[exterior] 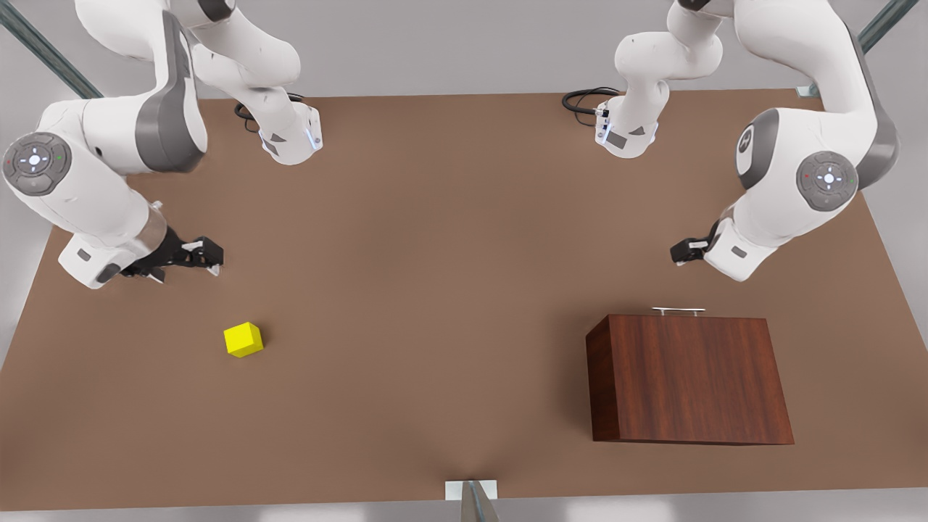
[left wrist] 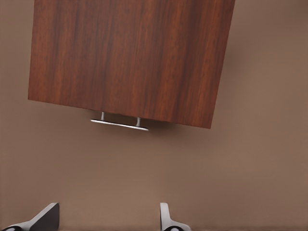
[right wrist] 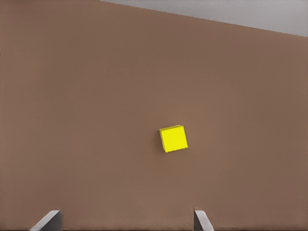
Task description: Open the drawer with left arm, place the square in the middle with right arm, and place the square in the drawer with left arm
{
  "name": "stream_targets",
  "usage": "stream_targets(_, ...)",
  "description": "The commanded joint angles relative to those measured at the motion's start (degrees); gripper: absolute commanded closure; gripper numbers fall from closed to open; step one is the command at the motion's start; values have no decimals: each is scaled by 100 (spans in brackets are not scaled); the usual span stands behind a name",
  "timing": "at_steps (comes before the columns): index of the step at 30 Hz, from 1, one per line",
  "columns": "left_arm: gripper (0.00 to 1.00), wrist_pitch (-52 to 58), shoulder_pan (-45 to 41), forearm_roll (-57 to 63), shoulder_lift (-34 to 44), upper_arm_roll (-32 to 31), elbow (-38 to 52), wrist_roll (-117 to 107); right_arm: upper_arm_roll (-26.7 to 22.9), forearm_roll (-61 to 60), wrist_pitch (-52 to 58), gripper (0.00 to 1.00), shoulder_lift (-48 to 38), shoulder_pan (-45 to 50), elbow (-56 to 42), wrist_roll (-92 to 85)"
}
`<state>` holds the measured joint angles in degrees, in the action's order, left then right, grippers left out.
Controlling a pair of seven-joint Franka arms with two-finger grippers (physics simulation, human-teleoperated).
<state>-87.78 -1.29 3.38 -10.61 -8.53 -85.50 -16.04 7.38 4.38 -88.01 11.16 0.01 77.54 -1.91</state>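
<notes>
Item one, the wooden cabinet [exterior: 689,377], is sitting on the brown tabletop [exterior: 435,290] toward the front view's right, its reddish-brown grain top facing up and its drawer lying fully shut, with the slim silver handle [exterior: 678,311] projecting from the edge that faces the arm bases; in the left wrist view the same cabinet [left wrist: 130,57] is showing its handle [left wrist: 119,124] as a thin bar on two short posts. Item two, the left gripper [exterior: 685,251], is hovering near that handle on the front view's right, apart from it and touching nothing; its fingers [left wrist: 168,219] are standing wide apart with nothing between them. Item three, the yellow square [exterior: 243,339], is resting on the tabletop toward the front view's left, well apart from the cabinet; the right wrist view is showing it [right wrist: 173,138] alone on bare table. Item four, the right gripper [exterior: 206,255], is hanging near the square without touching it, its fingers [right wrist: 202,220] spread wide and holding nothing.
</notes>
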Motion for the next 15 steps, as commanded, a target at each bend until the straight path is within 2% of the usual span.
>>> stream_targets(1, 0, 7, 6, 5, 24, -8, -63, -5, -9, 46, -15, 0, 1, -10, -46, -55)
stream_targets(2, 0, -28, 6, -30, 199, 0, -457, -22, -26, 37, 29, 0, 53, -54, -134, -511)
stream_targets(3, 0, -440, -3, -22, 568, 18, -1415, -337, -52, -16, 56, 0, 97, -106, -125, -600)
stream_targets(5, 0, -1864, -3, -48, 955, 150, -2822, -3053, -61, -7, 73, 0, 106, -124, -125, -460)
stream_targets(8, 0, -3850, -3, -66, 1131, 501, -4008, -4969, -70, -296, -111, 0, 351, -177, -63, 340)
stream_targets(9, 0, -4360, -3, -66, 1131, 545, -4255, -5374, -61, -464, -515, 0, 606, -274, 7, 358)
stream_targets(10, 0, -4887, -3, -74, 1131, 545, -4466, -5874, -61, -464, -788, 0, 835, -265, 7, 1302)
stream_targets(12, 0, -5143, -3, -74, 1131, 642, -4590, -6131, -53, -385, -779, 0, 1055, -203, 59, 3442)
stream_targets(13, 0, -5275, -3, -74, 1131, 774, -4660, -6209, -53, -288, -788, 0, 1143, -203, 121, 3469)
stream_targets(15, 0, -5723, -3, -74, 1166, 958, -4870, -6350, -53, -271, -876, 0, 1292, -159, 235, 4680)
